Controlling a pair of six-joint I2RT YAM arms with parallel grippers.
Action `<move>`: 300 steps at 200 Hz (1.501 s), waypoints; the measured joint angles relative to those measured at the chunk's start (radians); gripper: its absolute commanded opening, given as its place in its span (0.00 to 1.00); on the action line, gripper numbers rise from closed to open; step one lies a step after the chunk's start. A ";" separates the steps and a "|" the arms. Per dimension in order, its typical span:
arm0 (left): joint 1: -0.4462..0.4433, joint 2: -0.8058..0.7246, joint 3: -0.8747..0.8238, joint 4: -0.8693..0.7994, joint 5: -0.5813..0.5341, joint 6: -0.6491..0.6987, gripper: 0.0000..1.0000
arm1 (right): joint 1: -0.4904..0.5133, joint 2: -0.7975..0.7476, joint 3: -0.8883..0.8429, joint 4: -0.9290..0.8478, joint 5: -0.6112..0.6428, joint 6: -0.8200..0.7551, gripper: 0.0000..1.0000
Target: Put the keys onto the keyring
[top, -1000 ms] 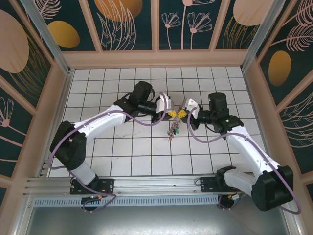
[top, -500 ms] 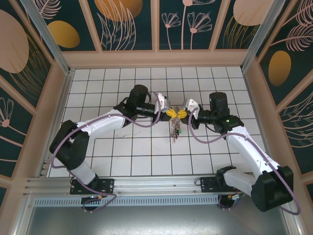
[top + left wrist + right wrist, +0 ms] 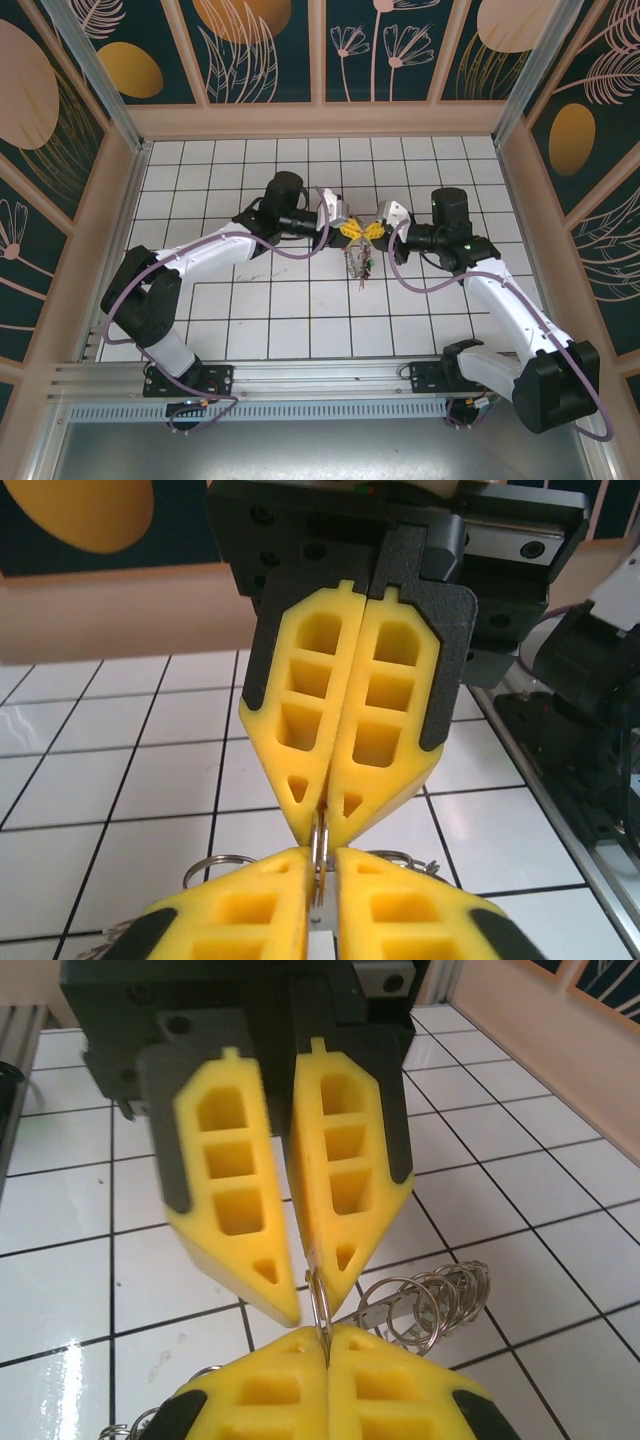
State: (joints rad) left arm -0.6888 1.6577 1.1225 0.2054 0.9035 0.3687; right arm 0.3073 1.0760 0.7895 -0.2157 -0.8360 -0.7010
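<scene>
Now the left claw (image 3: 306,1298) has eased open a crack, leaving the right claw (image 3: 327,1352) alone pinching the keyring (image 3: 320,842), keys (image 3: 360,266) dangling beneath.

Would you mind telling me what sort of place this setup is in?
Most likely a robotics lab test cell: a left arm and right arm bolted to an aluminium rail, a white tiled tabletop, and floral-printed panels walling it in.

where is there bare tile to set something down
Free: the tiles between left arm, right arm and the near rail, and the back rows along the far wall. Crowded: the centre, where left claw and right claw meet above the hanging keys.
</scene>
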 measured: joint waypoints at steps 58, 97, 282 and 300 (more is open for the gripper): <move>-0.013 0.000 0.084 -0.234 -0.144 0.138 0.27 | 0.020 0.000 0.001 -0.033 0.091 -0.002 0.00; -0.021 0.000 0.105 -0.279 -0.169 0.163 0.28 | 0.037 0.000 0.010 -0.047 0.118 -0.008 0.00; -0.026 0.002 0.114 -0.283 -0.145 0.163 0.25 | 0.048 0.022 0.012 -0.054 0.140 -0.008 0.00; -0.026 0.002 0.114 -0.283 -0.145 0.163 0.24 | 0.048 0.022 0.012 -0.054 0.140 -0.008 0.00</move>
State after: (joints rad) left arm -0.7147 1.6600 1.2362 -0.0772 0.7589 0.5312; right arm 0.3557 1.0981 0.8017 -0.2699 -0.6960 -0.7090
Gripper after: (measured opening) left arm 0.247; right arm 0.046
